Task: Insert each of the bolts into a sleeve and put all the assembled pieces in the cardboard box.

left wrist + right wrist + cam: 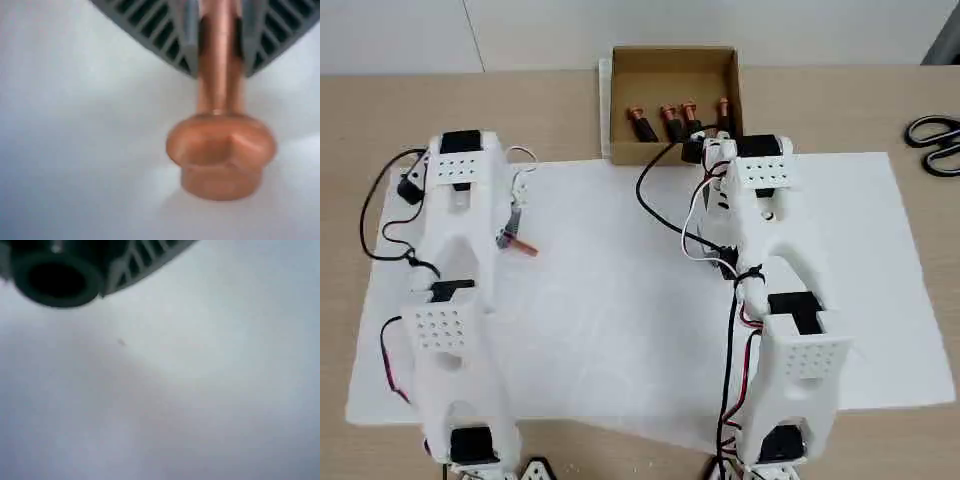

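clamping a probably slick, stiff copper-coloured hex-head bolt [220,150] mid-shank in the left fingers [150,30], well off the front of the brown cardboard box [670,68]; pinching a light-looking black tubular sleeve [55,280] in the right fingers [145,262], well out in front of its front wall.

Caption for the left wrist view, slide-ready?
Left gripper clamps a copper bolt by its shank, hex head toward the camera, over the white sheet.

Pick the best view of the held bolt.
Left wrist view: bolt close up, shank in the jaws, hex head clear. High view: small, at the left arm's tip. Right wrist view faces a sleeve.
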